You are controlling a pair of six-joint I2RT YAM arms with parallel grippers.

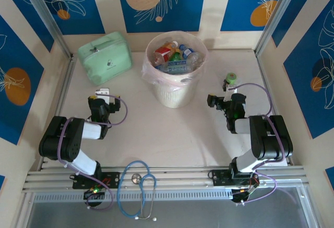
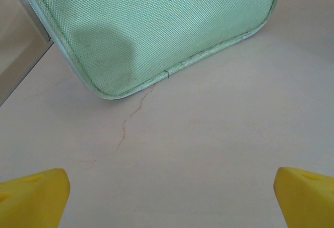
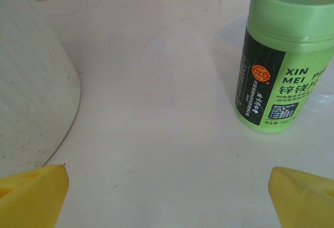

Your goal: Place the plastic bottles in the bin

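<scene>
Several plastic bottles, mostly clear with blue labels, one green and one red-and-yellow, lie heaped inside the bin. The bin is a cream-white bucket with a clear liner at the back centre of the table. Its pale wall rises at the left of the right wrist view. My left gripper is open over bare tabletop, left of the bin. My right gripper is open over bare tabletop, right of the bin. Nothing lies between either pair of yellow fingertips.
A mint-green medicine bag lies at the back left, just ahead of my left gripper. A light-green bottle with a green cap stands ahead-right of my right gripper. A blue stethoscope lies at the near edge between the arm bases.
</scene>
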